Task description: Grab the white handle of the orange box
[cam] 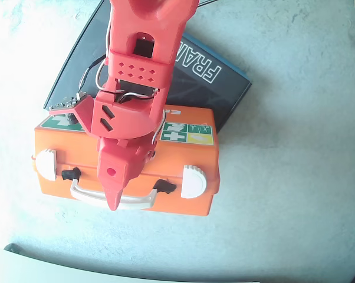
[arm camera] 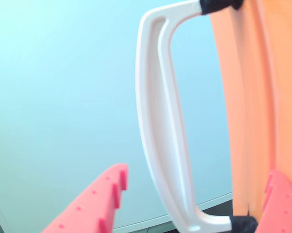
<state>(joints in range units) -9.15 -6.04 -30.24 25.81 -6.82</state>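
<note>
The orange box lies flat on the grey surface, with a green and yellow label on its lid. Its white handle runs along the near side between two black hinges. My red gripper reaches down over the middle of the handle. In the wrist view the handle stands upright between my two red fingers, one finger on its left and the other against the box wall on its right. The gripper is open, with the jaws astride the handle and not touching it.
Two white latches sit at the box's near corners. A dark flat case with white lettering lies under the box's far side. A pale edge crosses the bottom left of the overhead view.
</note>
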